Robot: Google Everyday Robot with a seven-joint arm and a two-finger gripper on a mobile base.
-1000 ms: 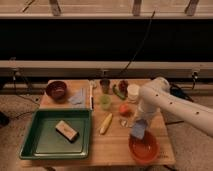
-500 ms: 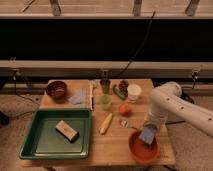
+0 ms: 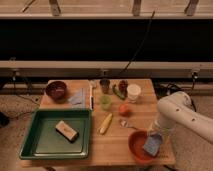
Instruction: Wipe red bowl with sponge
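Note:
The red bowl (image 3: pixel 138 146) sits at the front right corner of the wooden table (image 3: pixel 115 142). A blue-grey sponge (image 3: pixel 152 144) hangs over the bowl at its right side. My gripper (image 3: pixel 154 136) comes down from the white arm (image 3: pixel 177 114) on the right and holds the sponge, over the bowl's right rim. The arm hides the gripper's upper part.
A green tray (image 3: pixel 40 145) at the front left holds a tan block (image 3: pixel 67 130). A dark bowl (image 3: pixel 56 90), blue cloth (image 3: pixel 78 98), dark cup (image 3: pixel 104 85), green cup (image 3: pixel 105 102), white cup (image 3: pixel 133 92), orange fruit (image 3: pixel 124 109) and corn cob (image 3: pixel 105 123) crowd the table's back and middle.
The arm has swung right and down. The sponge has moved with it from above the bowl's far rim to above the right side of the bowl.

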